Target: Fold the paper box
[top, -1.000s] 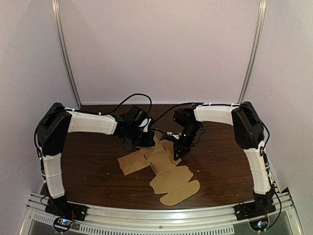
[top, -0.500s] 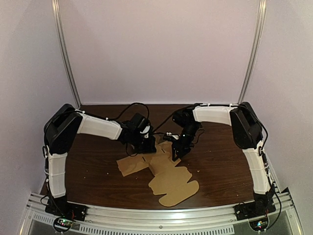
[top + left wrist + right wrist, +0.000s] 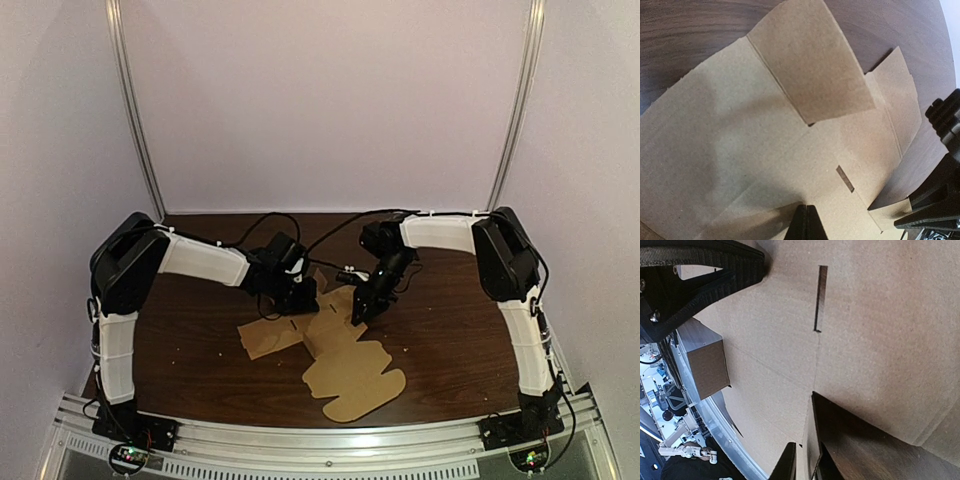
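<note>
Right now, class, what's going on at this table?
Two robot arms are working on a flat paper box lying on the table. The left gripper, fingers together, presses down on it; the right gripper seems to pinch one edge. One flap stands raised; the rest lies unfolded.

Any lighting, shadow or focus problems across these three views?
Top external: soft and dim, but the cardboard blank stands out from the dark table. Left wrist: cardboard sharp, a broad soft shadow at lower left, blown-out white in the upper right corner. Right wrist: cardboard fibre and slot crisp, the right gripper underexposed almost to black.
</note>
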Available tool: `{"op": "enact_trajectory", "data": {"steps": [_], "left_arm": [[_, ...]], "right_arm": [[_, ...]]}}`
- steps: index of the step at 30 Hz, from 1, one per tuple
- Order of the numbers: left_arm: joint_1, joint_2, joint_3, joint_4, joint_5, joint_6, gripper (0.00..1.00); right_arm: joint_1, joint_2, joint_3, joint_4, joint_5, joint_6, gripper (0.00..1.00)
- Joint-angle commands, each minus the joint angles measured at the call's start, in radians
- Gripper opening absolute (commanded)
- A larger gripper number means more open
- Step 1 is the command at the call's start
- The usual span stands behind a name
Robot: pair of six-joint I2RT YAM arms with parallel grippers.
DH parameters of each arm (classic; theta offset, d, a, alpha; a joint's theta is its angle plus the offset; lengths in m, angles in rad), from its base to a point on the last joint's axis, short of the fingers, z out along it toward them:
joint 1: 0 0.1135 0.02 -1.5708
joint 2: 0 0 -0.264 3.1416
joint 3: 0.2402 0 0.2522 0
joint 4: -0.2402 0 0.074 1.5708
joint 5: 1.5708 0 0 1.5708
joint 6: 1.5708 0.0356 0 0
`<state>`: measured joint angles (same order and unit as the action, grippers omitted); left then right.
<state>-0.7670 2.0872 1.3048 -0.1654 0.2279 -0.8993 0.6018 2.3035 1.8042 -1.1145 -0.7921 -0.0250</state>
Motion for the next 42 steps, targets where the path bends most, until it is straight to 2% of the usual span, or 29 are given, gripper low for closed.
{"op": "enact_trajectory", "data": {"steps": [1, 11, 15, 17, 21, 28, 37, 42], "left_arm": [[0.003, 0.028, -0.036, -0.059, -0.052, -0.016, 0.00], [0.003, 0.038, -0.055, -0.037, -0.053, -0.035, 0.00], [0.003, 0.038, -0.066, -0.032, -0.055, -0.039, 0.00], [0.003, 0.037, -0.072, -0.028, -0.055, -0.041, 0.00], [0.003, 0.036, -0.075, -0.018, -0.047, -0.043, 0.00], [0.003, -0.020, -0.081, -0.006, -0.024, -0.014, 0.00], [0.003, -0.230, -0.251, 0.072, 0.053, 0.164, 0.00], [-0.018, -0.233, -0.284, 0.119, 0.172, 0.209, 0.00]], "right_arm": [[0.005, -0.049, -0.030, 0.054, -0.042, 0.025, 0.13], [0.038, -0.084, -0.065, 0.087, -0.087, 0.066, 0.13], [0.053, -0.092, -0.066, 0.084, -0.102, 0.073, 0.24], [0.057, -0.100, -0.069, 0.084, -0.101, 0.075, 0.25], [0.059, -0.105, -0.082, 0.085, -0.078, 0.072, 0.19], [0.059, -0.066, -0.068, 0.063, -0.023, 0.059, 0.00], [0.055, -0.051, -0.014, 0.006, 0.007, 0.039, 0.00], [0.055, -0.034, 0.016, -0.007, 0.010, 0.039, 0.00]]}}
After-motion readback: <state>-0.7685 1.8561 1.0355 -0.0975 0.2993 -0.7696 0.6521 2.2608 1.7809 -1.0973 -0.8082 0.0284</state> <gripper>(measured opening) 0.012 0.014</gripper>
